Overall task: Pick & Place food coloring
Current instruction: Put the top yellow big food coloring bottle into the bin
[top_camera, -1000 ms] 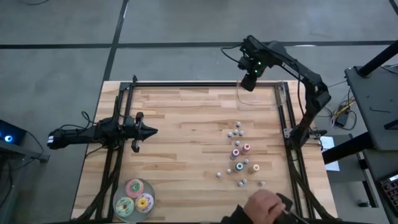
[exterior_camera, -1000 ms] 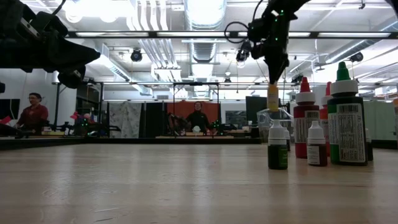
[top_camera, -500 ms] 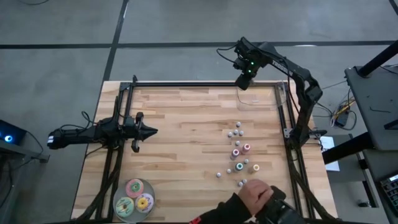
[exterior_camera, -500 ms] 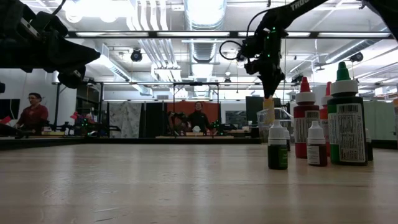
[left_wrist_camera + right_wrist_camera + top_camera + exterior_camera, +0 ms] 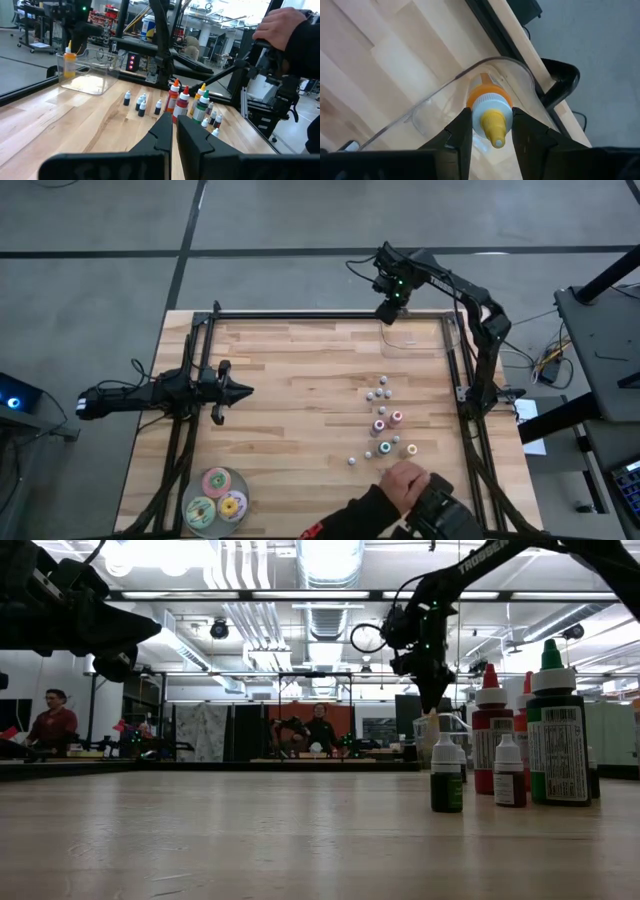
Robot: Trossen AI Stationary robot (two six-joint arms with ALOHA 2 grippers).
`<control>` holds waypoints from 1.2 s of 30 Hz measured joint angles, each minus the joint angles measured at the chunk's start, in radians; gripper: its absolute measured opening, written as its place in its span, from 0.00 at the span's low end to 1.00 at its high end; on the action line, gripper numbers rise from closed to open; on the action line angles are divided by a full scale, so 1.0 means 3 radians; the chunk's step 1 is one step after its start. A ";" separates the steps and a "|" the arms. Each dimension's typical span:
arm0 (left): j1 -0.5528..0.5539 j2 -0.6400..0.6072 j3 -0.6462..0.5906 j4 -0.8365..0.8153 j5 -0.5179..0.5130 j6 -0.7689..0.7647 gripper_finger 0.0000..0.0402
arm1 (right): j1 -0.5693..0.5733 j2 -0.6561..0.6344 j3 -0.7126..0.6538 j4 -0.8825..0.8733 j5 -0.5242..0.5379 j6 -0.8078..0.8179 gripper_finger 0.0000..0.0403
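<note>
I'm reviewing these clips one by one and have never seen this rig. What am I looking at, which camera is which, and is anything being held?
Two dark robot arms work at a wooden table. One camera looks straight down, one sits level at table height, and one rides on each wrist. The right gripper is shut on a yellow-capped food coloring bottle, holding it inside a clear plastic container at the table's far edge. The left gripper waits on the left side, shut and empty. More small bottles stand grouped on the right, and three flat round discs lie at the near left corner. A person's hand reaches in by the bottles.
</note>
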 joint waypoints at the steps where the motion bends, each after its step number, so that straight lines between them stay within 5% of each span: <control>1: 0.0000 0.0000 0.0001 0.0000 0.0001 -0.0001 0.00 | -0.0004 0.0001 -0.0011 0.0026 0.0000 0.0000 0.25; 36: 0.0000 0.0000 0.0001 -0.0001 0.0001 -0.0001 0.00 | -0.0080 -0.0007 -0.0322 0.0401 -0.0008 -0.0016 0.26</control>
